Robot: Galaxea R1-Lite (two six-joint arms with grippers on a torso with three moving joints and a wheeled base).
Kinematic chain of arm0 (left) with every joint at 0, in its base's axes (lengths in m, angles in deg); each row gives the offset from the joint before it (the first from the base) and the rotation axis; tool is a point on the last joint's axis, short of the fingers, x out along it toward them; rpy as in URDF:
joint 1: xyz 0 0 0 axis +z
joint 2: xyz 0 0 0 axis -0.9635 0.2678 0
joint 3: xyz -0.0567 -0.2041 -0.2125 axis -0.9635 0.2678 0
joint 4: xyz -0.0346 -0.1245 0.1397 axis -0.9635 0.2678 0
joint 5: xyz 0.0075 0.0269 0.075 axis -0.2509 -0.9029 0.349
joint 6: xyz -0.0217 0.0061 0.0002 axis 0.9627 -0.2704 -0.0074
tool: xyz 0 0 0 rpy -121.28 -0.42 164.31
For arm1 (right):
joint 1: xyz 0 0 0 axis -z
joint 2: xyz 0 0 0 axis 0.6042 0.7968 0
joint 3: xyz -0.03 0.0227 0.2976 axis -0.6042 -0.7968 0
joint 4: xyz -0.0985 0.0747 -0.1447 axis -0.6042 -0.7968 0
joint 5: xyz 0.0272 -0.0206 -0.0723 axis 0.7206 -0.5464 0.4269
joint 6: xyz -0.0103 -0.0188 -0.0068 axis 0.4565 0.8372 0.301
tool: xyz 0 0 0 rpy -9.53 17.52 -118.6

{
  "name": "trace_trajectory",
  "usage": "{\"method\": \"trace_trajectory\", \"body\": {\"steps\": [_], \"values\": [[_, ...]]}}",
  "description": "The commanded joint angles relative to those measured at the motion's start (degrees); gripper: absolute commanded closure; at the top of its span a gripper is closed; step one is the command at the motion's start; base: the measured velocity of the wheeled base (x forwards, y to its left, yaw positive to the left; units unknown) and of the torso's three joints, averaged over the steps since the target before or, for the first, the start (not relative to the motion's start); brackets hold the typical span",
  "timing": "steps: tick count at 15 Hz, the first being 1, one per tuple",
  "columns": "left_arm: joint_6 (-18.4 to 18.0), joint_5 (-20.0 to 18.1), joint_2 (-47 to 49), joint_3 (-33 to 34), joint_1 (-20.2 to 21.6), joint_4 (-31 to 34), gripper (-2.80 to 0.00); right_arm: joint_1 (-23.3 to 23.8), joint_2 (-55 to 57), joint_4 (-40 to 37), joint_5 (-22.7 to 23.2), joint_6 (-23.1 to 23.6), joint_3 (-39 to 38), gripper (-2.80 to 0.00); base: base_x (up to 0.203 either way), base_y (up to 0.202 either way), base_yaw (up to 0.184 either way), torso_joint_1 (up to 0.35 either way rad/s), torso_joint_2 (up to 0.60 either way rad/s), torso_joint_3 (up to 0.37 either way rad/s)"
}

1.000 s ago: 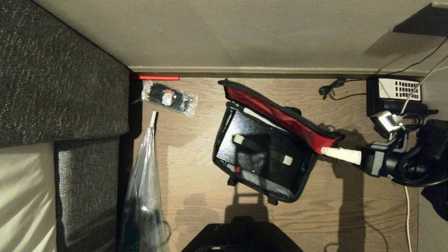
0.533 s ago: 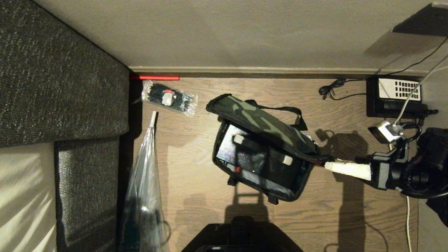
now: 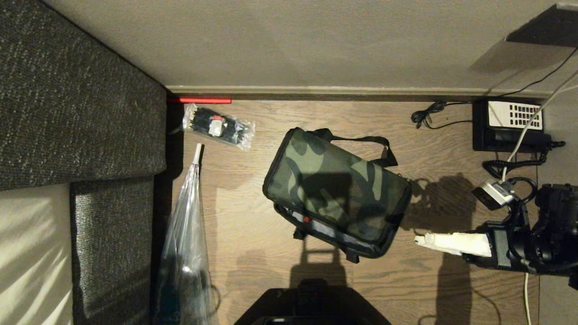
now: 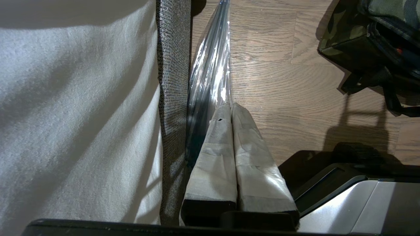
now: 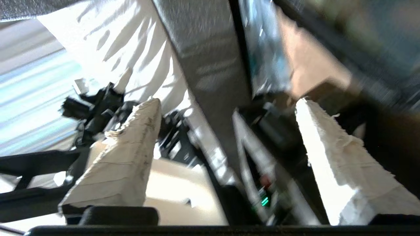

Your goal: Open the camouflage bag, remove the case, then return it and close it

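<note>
The camouflage bag (image 3: 336,189) lies on the wooden floor with its lid folded down over the top; a narrow gap stays along its near edge. The case is hidden under the lid. My right gripper (image 3: 417,240) hovers just right of the bag's near right corner, apart from it. In the right wrist view this gripper (image 5: 227,101) is open, with its taped fingers spread wide and nothing between them. My left gripper (image 4: 228,106) is parked beside the sofa, shut and empty, and a corner of the bag (image 4: 347,36) shows in its view.
A dark sofa (image 3: 76,104) fills the left side, with a long clear-wrapped bundle (image 3: 187,234) leaning along it. A clear packet of black ties (image 3: 219,125) lies by the wall. A black phone with a white keypad (image 3: 510,122) and cables (image 3: 429,115) sit at the far right.
My right gripper let go of the lid, opened, and drew back to the right and nearer. The lid dropped from upright down onto the bag and covered the case.
</note>
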Motion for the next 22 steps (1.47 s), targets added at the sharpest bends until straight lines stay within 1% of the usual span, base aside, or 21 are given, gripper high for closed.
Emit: {"method": "trace_trajectory", "body": {"steps": [1,3,4,6,8,10,11,12,13,14,15,17,18,19,21,22], "values": [[-0.02,0.01,-0.02,0.02,0.02,0.01,0.0,-0.37,-4.72,-0.87,-0.95,0.07,1.83,-2.8,0.0,0.0,0.0,0.0,0.0,0.0],[-0.02,0.01,-0.02,0.0,0.02,0.01,0.0,-0.4,-9.4,-4.21,-7.96,-0.45,1.95,-2.8,0.0,0.0,0.0,0.0,0.0,0.0],[-0.02,0.01,-0.02,0.04,0.02,0.01,0.0,-0.41,-13.01,-6.37,-11.3,-0.58,1.65,0.0,0.0,0.0,0.0,0.0,0.0,0.0],[-0.02,0.01,-0.02,-0.04,0.02,0.01,0.0,-0.39,-20.62,-10.27,-16.07,-0.77,0.71,0.0,0.0,0.0,0.0,0.0,0.0,0.0],[-0.02,0.01,-0.02,0.04,0.02,0.01,0.0,-0.38,-25.92,-12.17,-20.81,-0.47,-1.1,0.0,0.0,0.0,0.0,0.0,0.0,0.0],[-0.02,0.01,-0.02,0.04,0.02,0.01,0.0,-0.38,-33.63,-14.87,-28.81,0.17,-3.24,0.0,0.0,0.0,0.0,0.0,0.0,0.0],[-0.02,0.01,-0.02,0.04,0.02,0.01,0.0,-0.38,-36.27,-16.65,-31.91,1.31,-4.13,0.0,0.0,0.0,0.0,0.0,0.0,0.0],[-0.02,0.01,-0.02,0.04,0.02,0.01,0.0,-0.38,-39.02,-18.72,-34.5,3.48,-5.1,0.0,0.0,0.0,0.0,0.0,0.0,0.0],[-0.02,0.01,-0.02,-0.01,0.02,0.01,0.0,-0.38,-42.78,-22.26,-35.65,5.89,-5.63,0.0,0.0,0.0,0.0,0.0,0.0,0.0],[-0.02,0.01,-0.02,0.03,0.02,0.01,0.0,-0.36,-47.96,-27.59,-36.71,8.46,-5.8,0.0,0.0,0.0,0.0,0.0,0.0,0.0],[-0.02,0.01,-0.02,0.04,0.02,0.01,0.0,-0.18,-54.61,-34.8,-38.15,11.84,-6.11,0.0,0.0,0.0,0.0,0.0,0.0,0.0],[-0.02,0.01,-0.02,0.02,0.02,0.01,0.0,0.28,-65.38,-46.14,-41.71,19.18,-7.45,0.0,0.0,0.0,0.0,0.0,0.0,0.0],[-0.02,0.01,-0.02,-0.04,0.02,0.01,0.0,0.47,-70.93,-51.75,-44.71,23.11,-8.64,0.0,0.0,0.0,0.0,0.0,0.0,0.0],[-0.02,0.01,-0.02,0.04,0.02,0.01,0.0,0.6,-76.12,-56.21,-48.03,25.6,-10.0,0.0,0.0,0.0,0.0,0.0,0.0,0.0],[-0.02,0.01,-0.02,0.04,0.02,0.01,0.0,0.34,-83.44,-61.73,-54.36,26.56,-12.05,0.0,0.0,0.0,0.0,0.0,0.0,0.0],[-0.02,0.01,-0.02,0.04,0.02,0.01,0.0,0.04,-87.0,-62.65,-59.11,26.75,-13.08,0.0,0.0,0.0,0.0,0.0,0.0,0.0]]}}
